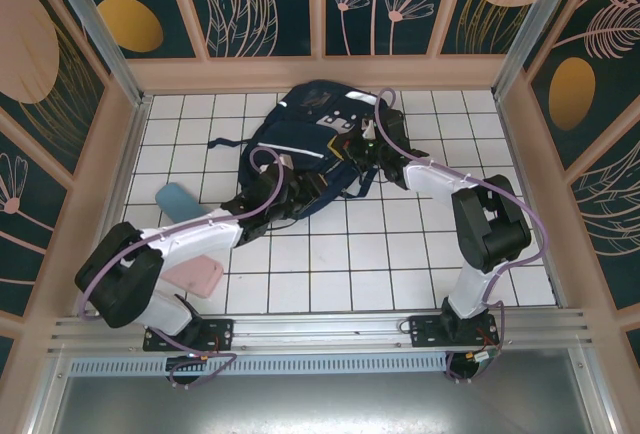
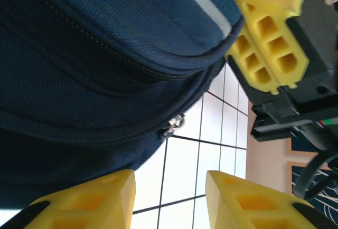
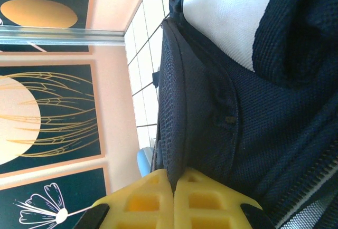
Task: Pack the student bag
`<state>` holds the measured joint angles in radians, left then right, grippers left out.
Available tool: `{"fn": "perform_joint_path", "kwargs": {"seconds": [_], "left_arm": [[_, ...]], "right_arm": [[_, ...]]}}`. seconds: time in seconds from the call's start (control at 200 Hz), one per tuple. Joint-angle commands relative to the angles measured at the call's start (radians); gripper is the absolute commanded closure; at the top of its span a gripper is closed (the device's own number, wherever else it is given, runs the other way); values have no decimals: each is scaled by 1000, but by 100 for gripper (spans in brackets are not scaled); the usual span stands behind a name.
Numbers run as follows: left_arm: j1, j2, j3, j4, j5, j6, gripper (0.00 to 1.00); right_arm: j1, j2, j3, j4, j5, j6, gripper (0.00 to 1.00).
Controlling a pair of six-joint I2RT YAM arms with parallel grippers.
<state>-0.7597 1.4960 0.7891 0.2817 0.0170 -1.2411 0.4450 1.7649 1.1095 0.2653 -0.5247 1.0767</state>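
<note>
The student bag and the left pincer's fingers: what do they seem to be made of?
The student bag: woven synthetic fabric, probably nylon or polyester, matte; a coarse weave shows. The fingers of the left pincer: hard yellow plastic, matte, perhaps printed; they carry moulded square pockets.

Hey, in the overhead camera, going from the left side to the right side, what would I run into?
left arm's black elbow → light-blue flat item → student bag → right arm's black elbow
</note>
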Motion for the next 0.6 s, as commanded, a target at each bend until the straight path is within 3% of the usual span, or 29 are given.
{"fn": "perform_joint_path", "kwargs": {"seconds": [0.0,0.25,0.41,0.596], "left_arm": [[-4,43,28,62,-37,-13,61],[-4,112,82,72,-102,68,59],[-4,141,118,-67,-204,48,65],[-4,146,126,-77,-189,50,65]], "right_arm": [[20,-73,13,175,-56,14,100],[34,-65,13,167,-67,21,100],[48,-68,8,155,-59,18,100],[67,-71,18,101,-19,-13,100]]}}
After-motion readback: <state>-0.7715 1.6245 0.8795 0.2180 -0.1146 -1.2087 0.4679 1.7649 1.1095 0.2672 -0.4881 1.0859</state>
